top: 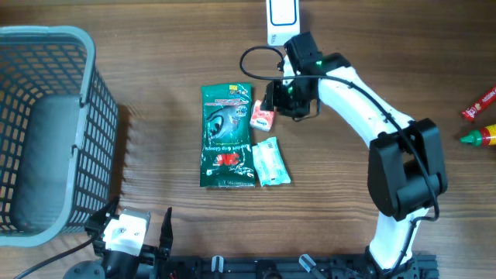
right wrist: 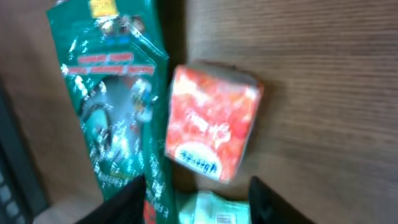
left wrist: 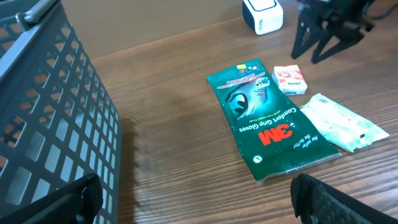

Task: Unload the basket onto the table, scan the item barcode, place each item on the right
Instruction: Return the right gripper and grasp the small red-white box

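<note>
On the far left of the overhead view stands a grey basket (top: 46,32) on the brown wooden worktop (top: 155,62). Just below it, at the bottom left, sits the left tool (top: 136,219). Its two black fingers (left wrist: 74,196) are spread wide and hold nothing.

In the middle of the frame lies a flat green glove pack (top: 226,136). It has white words on it and a red mark near its lower end. Right beside its upper right corner is the small box (top: 263,116). The box is red and white and lies on the worktop, touching the pack or very nearly so. Below the box, by the pack's lower right corner, lies a white and green packet (top: 271,163).

At the top middle of the frame, above the box, stands a white scanner (top: 281,19) with a blue edge. It is well apart from the box.

The right tool (top: 277,105) is just to the right of the small box, between the box and the scanner. In the right wrist view its fingers (right wrist: 124,199) are apart, one on each side of the box's near end. They do not touch the box, and they grasp nothing. The white right arm (top: 364,101) reaches down to the lower right.

At the far right edge lie a red bottle (top: 480,103) and a bottle with a green cap (top: 480,137).
</note>
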